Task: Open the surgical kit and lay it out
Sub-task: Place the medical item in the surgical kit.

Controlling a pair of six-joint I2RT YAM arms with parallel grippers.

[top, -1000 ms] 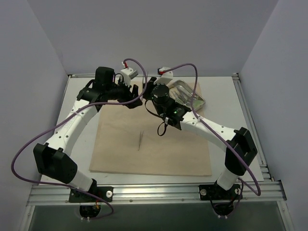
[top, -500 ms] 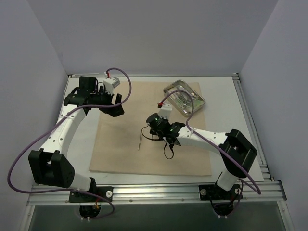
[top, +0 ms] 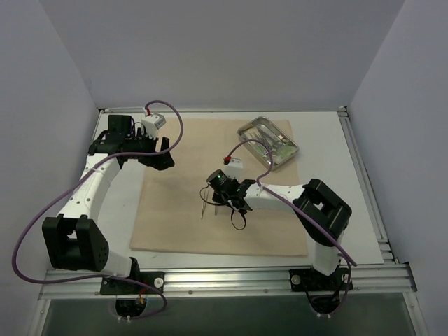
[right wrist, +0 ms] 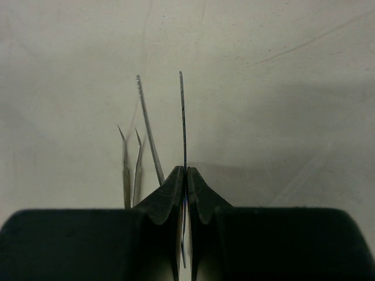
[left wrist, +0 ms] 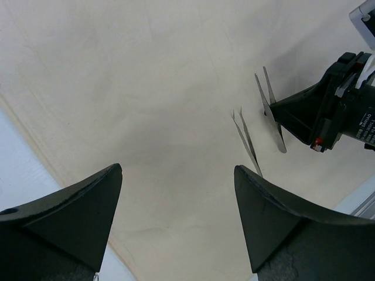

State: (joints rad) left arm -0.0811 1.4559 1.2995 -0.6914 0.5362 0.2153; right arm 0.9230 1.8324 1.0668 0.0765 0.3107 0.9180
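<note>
The surgical kit lies opened on the desk. Its beige cloth wrap is spread flat, and the steel tray sits on the far right corner of it. The tray has metal pieces and a touch of green inside, too small for me to name.

From where I stand, the unwrapping looks done and the laying out is under way. The right gripper is pinched tight on one blade of a pair of tweezers, low over the middle of the cloth, and the other blade splays off to one side. I cannot tell whether the tips touch the fabric. Just beside them a second, smaller pair of tweezers lies flat on the cloth.

The left gripper hangs over the far left part of the cloth with its fingers spread wide and nothing between them. It is well apart from the tray.

I judge the step in hand to be setting this pair down next to the other. That calls for lowering until the blades rest on the cloth, parallel to the neighbour and not across it, then letting go and lifting straight up so the thin metal is not dragged along. After that, the tray's remaining pieces would want fetching.
</note>
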